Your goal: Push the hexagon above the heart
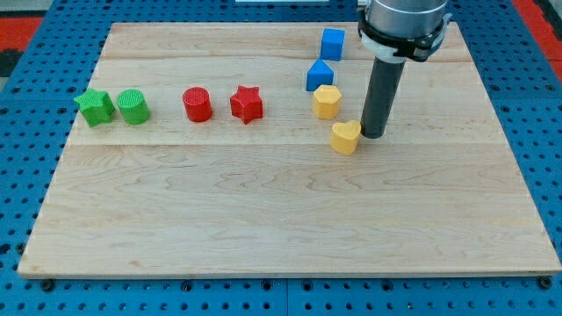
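A yellow hexagon [327, 102] lies on the wooden board [263, 219], right of centre. A yellow heart [345, 137] lies just below it and slightly to the right. The two are close but apart. My tip [372, 135] stands right beside the heart's right edge, touching it or nearly so, and below-right of the hexagon. The dark rod rises from there to the arm's mount at the view's top.
A blue block [319, 75] sits just above the hexagon and a blue cube [332, 43] further up. A red star [247, 104] and red cylinder [198, 104] lie at centre-left. A green star [94, 107] and green cylinder [133, 107] lie at the left.
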`<control>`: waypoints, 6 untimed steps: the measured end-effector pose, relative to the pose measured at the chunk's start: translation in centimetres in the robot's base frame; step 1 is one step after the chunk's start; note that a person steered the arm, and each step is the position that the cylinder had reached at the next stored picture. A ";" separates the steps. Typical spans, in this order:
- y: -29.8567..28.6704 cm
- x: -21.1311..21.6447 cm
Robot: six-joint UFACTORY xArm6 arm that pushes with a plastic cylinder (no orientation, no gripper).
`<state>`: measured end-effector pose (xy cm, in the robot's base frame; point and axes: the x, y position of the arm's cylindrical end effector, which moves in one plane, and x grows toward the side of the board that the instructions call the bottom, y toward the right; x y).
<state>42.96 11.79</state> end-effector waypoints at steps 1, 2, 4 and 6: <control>-1.2 0.0; -4.6 0.0; -1.6 0.0; 1.3 -6.6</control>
<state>36.33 13.05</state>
